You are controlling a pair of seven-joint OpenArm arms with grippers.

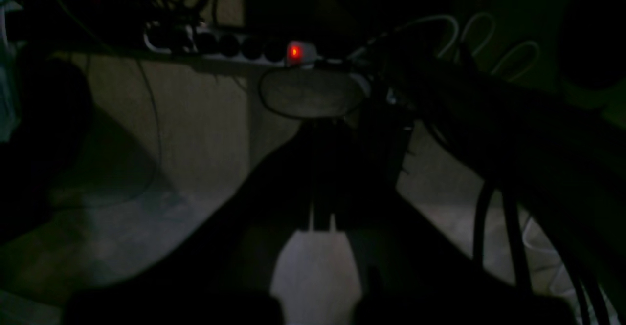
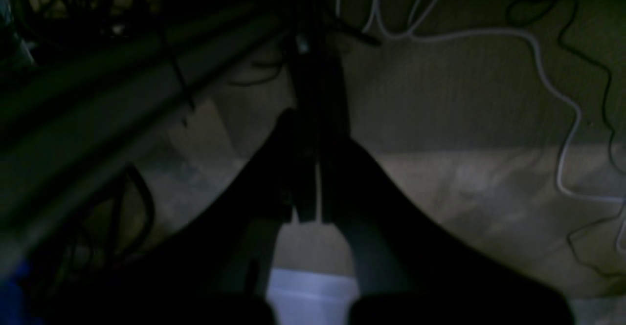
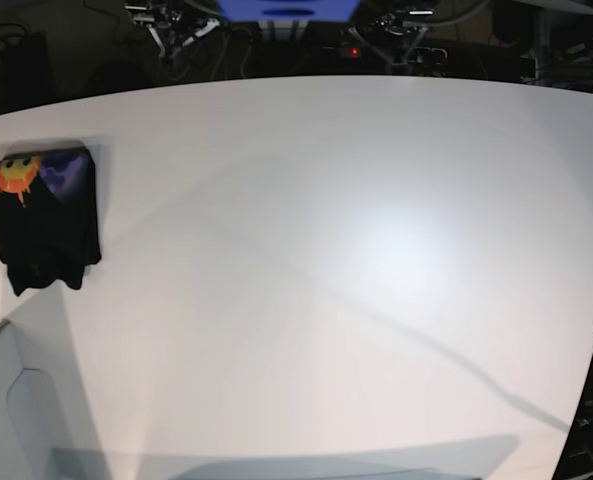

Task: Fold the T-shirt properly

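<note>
The black T-shirt (image 3: 44,225) lies folded into a small rectangle at the far left of the white table (image 3: 336,270). Its orange-yellow sun and purple-blue print face up at its far end. Both arms are drawn back behind the table's far edge, far from the shirt. In the dim left wrist view my left gripper (image 1: 323,183) hangs over the floor, its dark fingers pressed together with nothing between them. In the right wrist view my right gripper (image 2: 315,168) looks the same, shut and empty. The shirt shows in neither wrist view.
A power strip (image 1: 230,49) with a lit red switch lies on the floor behind the table, with white cables (image 2: 547,85) and black cables around it. Arm mounts and gear (image 3: 276,25) stand along the table's far edge. A light grey panel (image 3: 21,410) sits at the front left corner.
</note>
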